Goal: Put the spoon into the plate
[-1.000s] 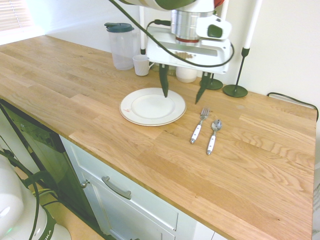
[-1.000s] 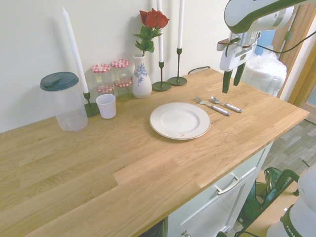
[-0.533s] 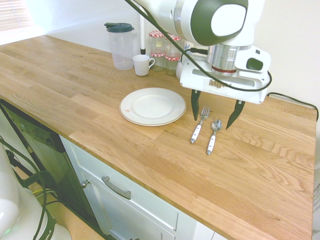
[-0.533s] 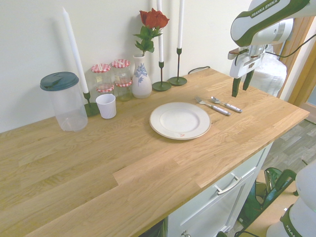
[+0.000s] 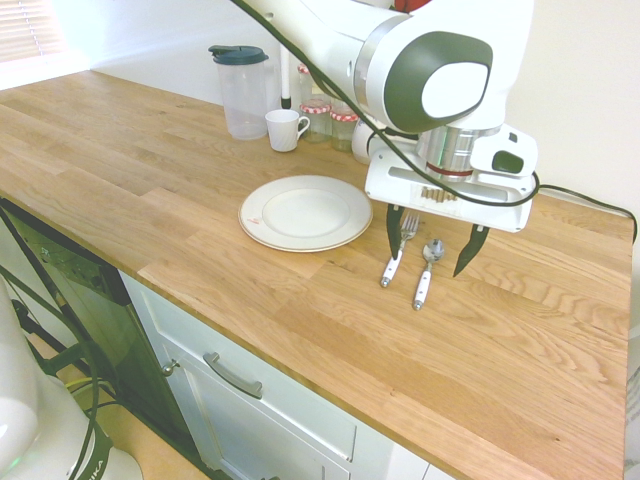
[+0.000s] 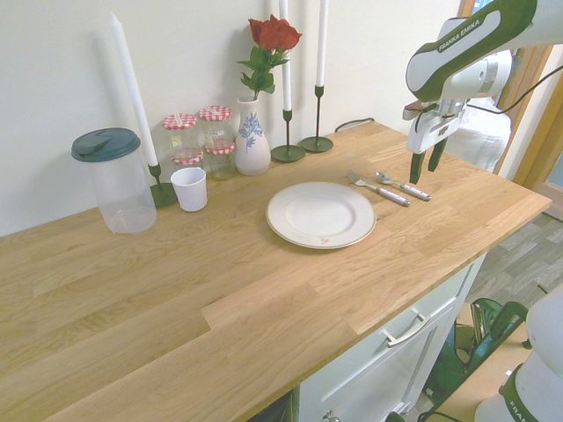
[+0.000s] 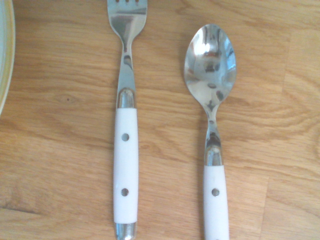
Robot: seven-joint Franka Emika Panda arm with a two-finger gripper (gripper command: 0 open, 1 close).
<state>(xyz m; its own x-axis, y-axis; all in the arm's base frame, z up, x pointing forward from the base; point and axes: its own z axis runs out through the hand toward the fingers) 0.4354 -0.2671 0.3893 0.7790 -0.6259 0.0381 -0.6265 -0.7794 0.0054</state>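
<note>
Spoon: small metal spoon with silver bowl and white handle (image 5: 426, 272) lies flat on the oak-plank desk (image 5: 480, 350), not yet lifted.
Fork: matching white-handled metal fork (image 5: 396, 255) lies just beside the spoon, parallel, on the plate's side.
Plate: round cream-white shallow plate (image 5: 305, 212) sits near the fork, empty.
Risk: the prongs straddle both pieces, so closing here would likely catch the fork too or skid the slim spoon across the wood.
Claw: two dark-fingered claw (image 5: 430, 240) spread wide, empty, pointing straight down above the cutlery; how far above is hard to judge.
Background: jars, mug and lidded jug stand well apart.
</note>
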